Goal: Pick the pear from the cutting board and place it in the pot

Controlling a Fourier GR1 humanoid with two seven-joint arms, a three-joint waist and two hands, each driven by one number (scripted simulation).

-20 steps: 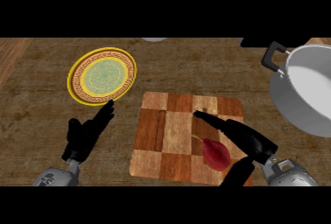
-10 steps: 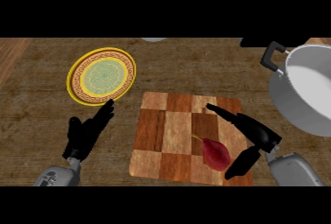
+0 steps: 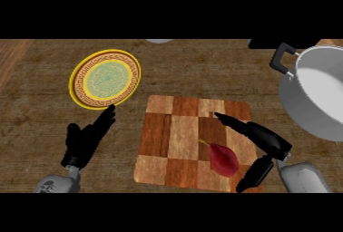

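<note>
The pear (image 3: 224, 159) is dark red and lies on the checkered wooden cutting board (image 3: 175, 136), down in its lower right part, stem pointing up-left. The right hand (image 3: 268, 142) sits just to the pear's right, over the board's right edge: fingers stretched out toward the board's upper middle, thumb hanging down past the pear's lower right. So it's spread apart and holds nothing; can't really tell if the thumb touches the fruit or just sits beside it.

The pot (image 3: 315, 97) is grey and big, over at the right edge of the view, partly cut off, with a black handle on its upper left rim. It's above and to the right of the board, and nothing lies on the counter between them.

The left hand (image 3: 85, 140) rests left of the board, fingers straight and relaxed, pointing up toward a yellow-rimmed plate (image 3: 106, 79) with a green patterned middle. The fingertips end just below the plate's rim.
</note>
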